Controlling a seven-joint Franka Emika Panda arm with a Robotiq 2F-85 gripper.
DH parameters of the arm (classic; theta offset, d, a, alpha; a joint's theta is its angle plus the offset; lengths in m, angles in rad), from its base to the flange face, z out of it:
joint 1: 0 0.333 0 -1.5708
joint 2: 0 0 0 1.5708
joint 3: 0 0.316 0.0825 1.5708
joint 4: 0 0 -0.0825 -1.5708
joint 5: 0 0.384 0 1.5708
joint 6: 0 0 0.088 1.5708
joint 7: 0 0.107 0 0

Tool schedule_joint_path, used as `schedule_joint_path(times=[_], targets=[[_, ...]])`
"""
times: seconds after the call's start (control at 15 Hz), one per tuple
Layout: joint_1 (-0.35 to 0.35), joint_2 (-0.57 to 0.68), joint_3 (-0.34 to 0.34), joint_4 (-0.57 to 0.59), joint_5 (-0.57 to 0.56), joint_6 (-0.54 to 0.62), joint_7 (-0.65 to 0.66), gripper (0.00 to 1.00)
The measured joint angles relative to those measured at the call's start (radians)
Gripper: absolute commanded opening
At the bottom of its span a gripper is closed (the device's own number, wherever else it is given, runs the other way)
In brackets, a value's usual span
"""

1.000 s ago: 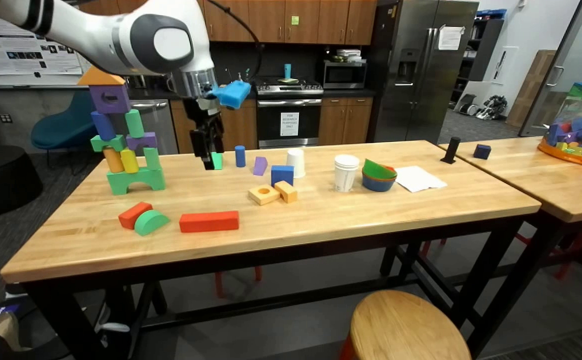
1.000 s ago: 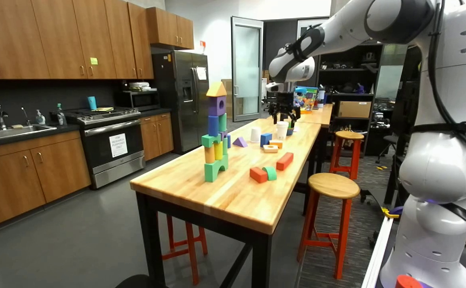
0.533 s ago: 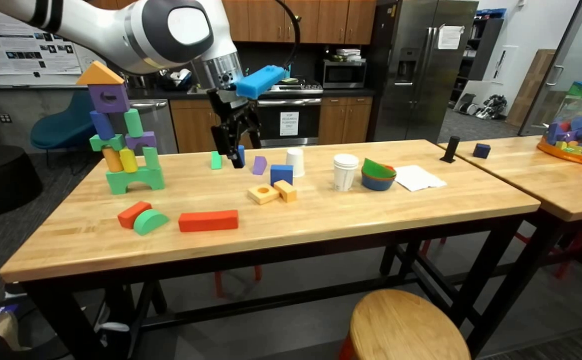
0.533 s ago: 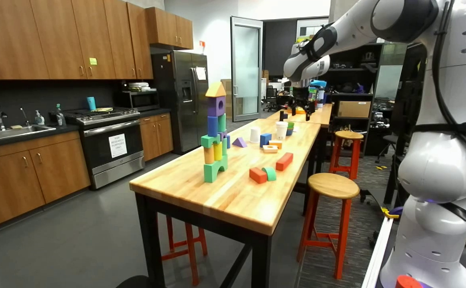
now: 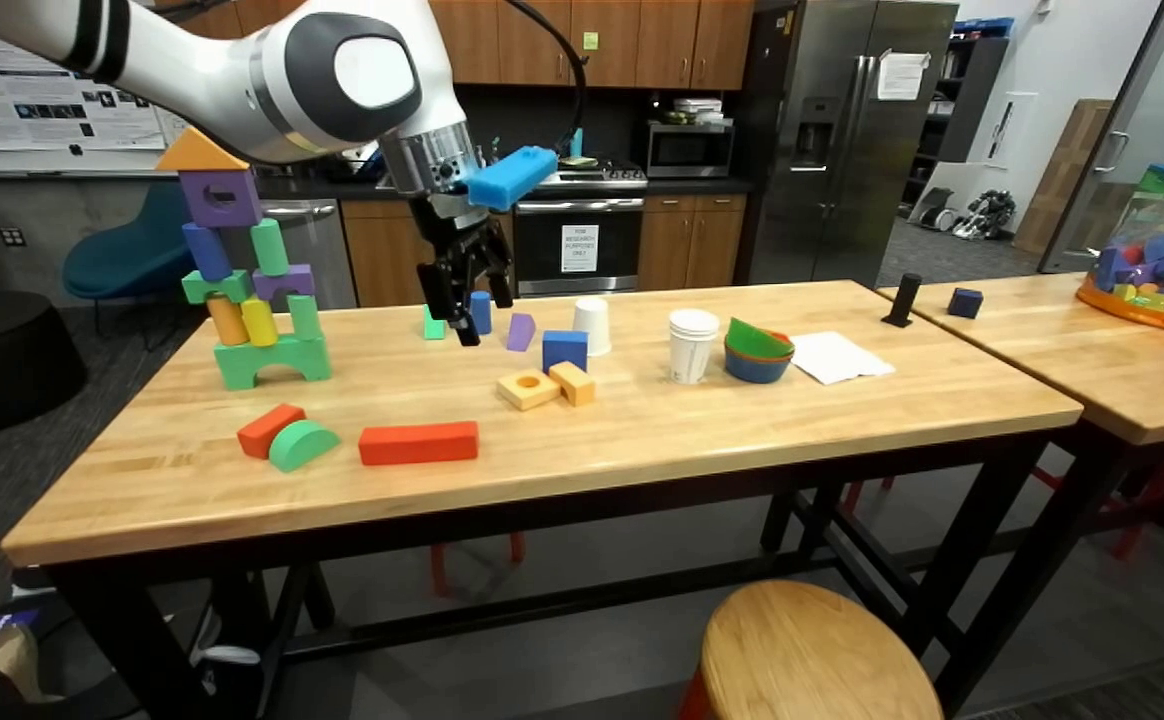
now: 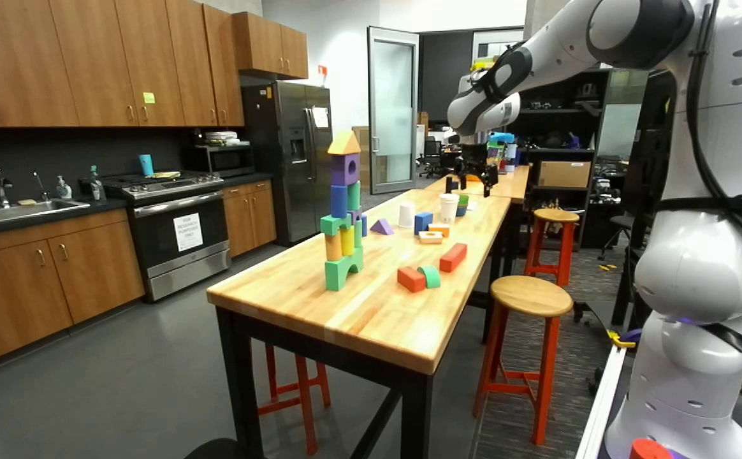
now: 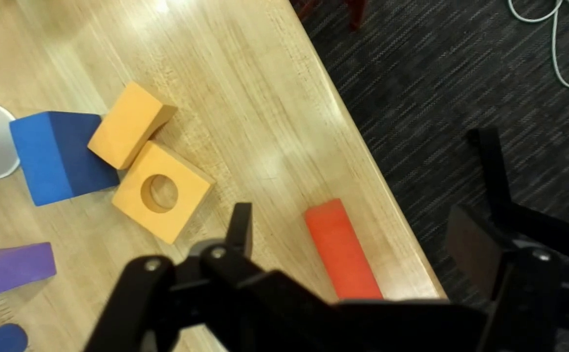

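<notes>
The white robot arm [image 5: 242,95] has shifted toward the picture's right in both exterior views since a second ago, while the things on the pale wooden bench [image 5: 742,420] lie as before. Its black jaws hang above the bench, spread wide and holding nothing. In the wrist view, a long red rectangular block [image 7: 345,254] rests near the bench's edge, seen in the gap between the jaws, one end hidden behind them. Near it, not touching, lies an orange-yellow square block [image 7: 184,201] with a round hole; an orange-yellow oblong block [image 7: 125,127] sits just beside that, next to a blue rectangular block [image 7: 59,154]. In both exterior views, a multicoloured block tower [image 5: 267,250] stands on the bench.
</notes>
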Motion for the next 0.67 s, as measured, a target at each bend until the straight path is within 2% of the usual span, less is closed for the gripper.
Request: schedule_joint_path(times=[0.07,0.67], targets=[[0.002,0.006,0.001,0.0,0.002,-0.004,0.021,1.0],[0.015,0.021,0.01,0.002,0.063,-0.147,0.49,1.0]])
